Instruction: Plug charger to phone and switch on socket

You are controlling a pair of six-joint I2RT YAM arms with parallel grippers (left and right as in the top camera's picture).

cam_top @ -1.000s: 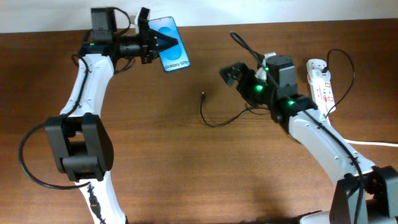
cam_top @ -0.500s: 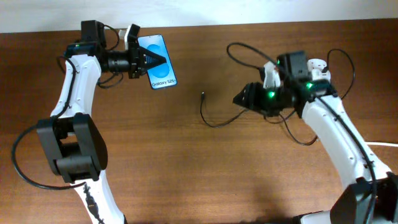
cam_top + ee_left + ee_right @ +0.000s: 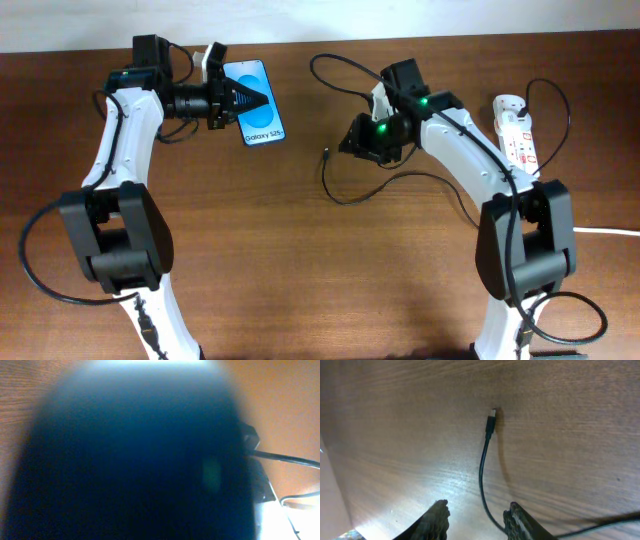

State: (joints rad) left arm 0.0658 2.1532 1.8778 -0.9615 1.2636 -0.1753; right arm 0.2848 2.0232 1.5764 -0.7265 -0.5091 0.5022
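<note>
The phone (image 3: pixel 256 112), blue screen up, hangs at the back left with my left gripper (image 3: pixel 234 100) shut on it. In the left wrist view the phone (image 3: pixel 135 460) is a dark blue blur filling nearly the whole frame. The charger (image 3: pixel 345 195) is a thin black cable curling over the middle of the table, its plug tip (image 3: pixel 328 153) lying loose. My right gripper (image 3: pixel 352 140) hovers just right of that tip. In the right wrist view the charger (image 3: pixel 482 467) runs from the tip (image 3: pixel 492 414) down between the fingers of my right gripper (image 3: pixel 477 512), which are apart and not touching it. The socket (image 3: pixel 518 130) lies at the far right.
A white cord (image 3: pixel 612 232) runs off the right edge. More black cable (image 3: pixel 335 62) arches behind the right arm and loops near the socket (image 3: pixel 556 100). The wooden table (image 3: pixel 300 280) ends at a pale wall along the back.
My right arm swung left from beside the socket to the plug tip, and its jaws narrowed. The left gripper carried the phone slightly left and down, then held still.
</note>
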